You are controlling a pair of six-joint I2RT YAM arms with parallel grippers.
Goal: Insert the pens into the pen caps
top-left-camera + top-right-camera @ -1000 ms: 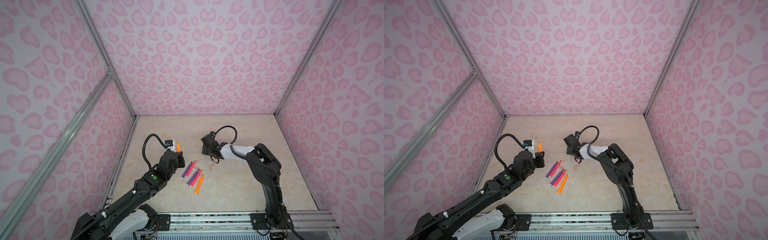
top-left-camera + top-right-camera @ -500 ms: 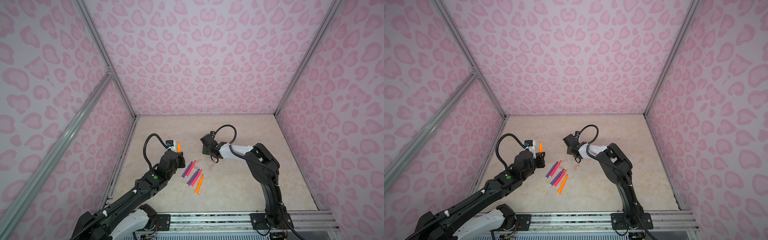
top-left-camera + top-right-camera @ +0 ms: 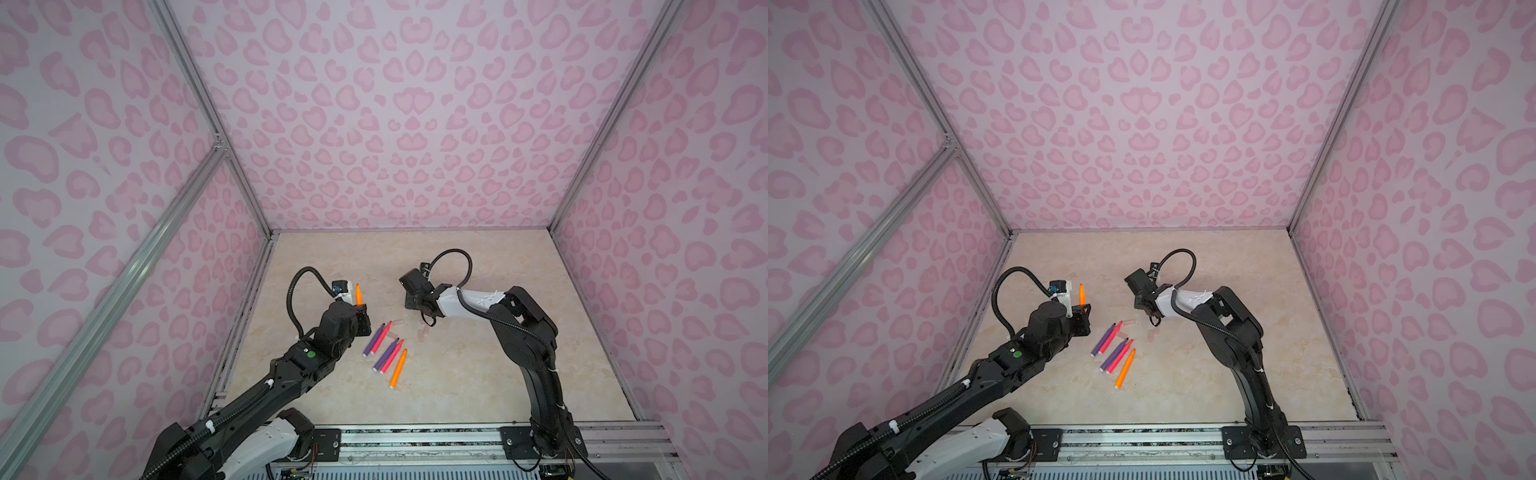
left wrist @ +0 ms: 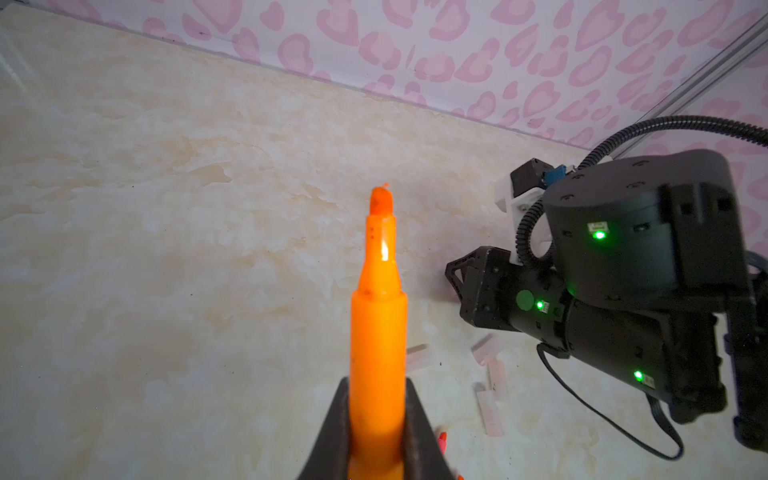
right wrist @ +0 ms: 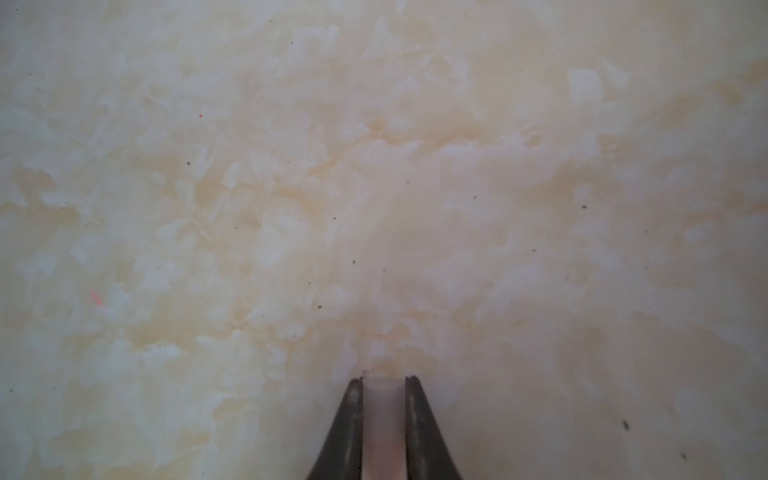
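Observation:
My left gripper (image 4: 378,384) is shut on an orange pen (image 4: 378,324), held upright with its tip up above the table's left side (image 3: 358,293). My right gripper (image 5: 383,379) points down at the beige table and is closing on a translucent pen cap (image 5: 383,415); in both top views it hangs over the loose caps (image 3: 429,321). Five more pens lie side by side between the arms: two purple (image 3: 374,340), two pink (image 3: 392,357), one orange (image 3: 398,368). Loose pen caps (image 4: 497,376) lie beside them, and one (image 3: 397,322) lies by a pink tip.
Pink-patterned walls (image 3: 415,124) close the table in at the back and on both sides. An aluminium rail (image 3: 415,440) with both arm bases runs along the front edge. Bare beige surface (image 3: 478,374) spreads to the right of the pens.
My right gripper's jaws have been closing on a pen cap on the table. The left arm, with the orange pen, has stayed in place.

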